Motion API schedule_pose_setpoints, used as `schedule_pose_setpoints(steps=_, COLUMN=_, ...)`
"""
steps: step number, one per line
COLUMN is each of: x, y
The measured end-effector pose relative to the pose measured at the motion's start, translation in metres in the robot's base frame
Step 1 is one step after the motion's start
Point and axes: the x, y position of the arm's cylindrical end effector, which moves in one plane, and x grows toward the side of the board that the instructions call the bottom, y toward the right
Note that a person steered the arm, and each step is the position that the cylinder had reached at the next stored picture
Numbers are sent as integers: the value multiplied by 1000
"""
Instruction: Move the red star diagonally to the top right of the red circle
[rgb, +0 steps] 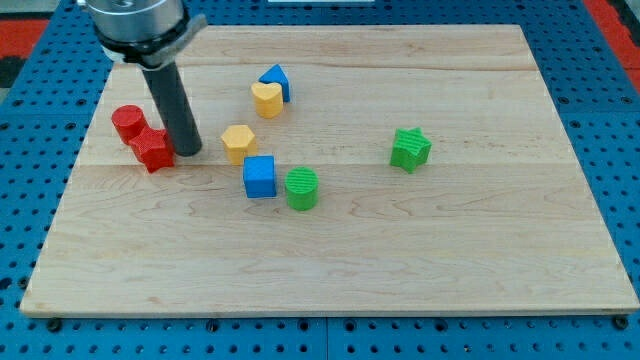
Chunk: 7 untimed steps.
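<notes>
The red star (153, 149) lies at the view's left on the wooden board (400, 250), touching the lower right of the red circle (127, 122). My tip (188, 151) rests on the board right against the star's right side. The dark rod rises from there to the view's top left.
A yellow hexagon (238, 142) sits right of my tip. A blue cube (259, 176) and a green cylinder (301, 188) lie below it. A yellow heart (266, 98) and a blue triangle (275, 81) sit above. A green star (410, 149) is at the right.
</notes>
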Motion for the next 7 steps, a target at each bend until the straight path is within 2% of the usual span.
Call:
schedule_pose_setpoints(steps=1, x=26, y=19)
schedule_pose_setpoints(steps=3, x=21, y=-76)
schedule_pose_setpoints(steps=4, x=-6, y=-79)
schedule_pose_setpoints(steps=7, x=-8, y=-84)
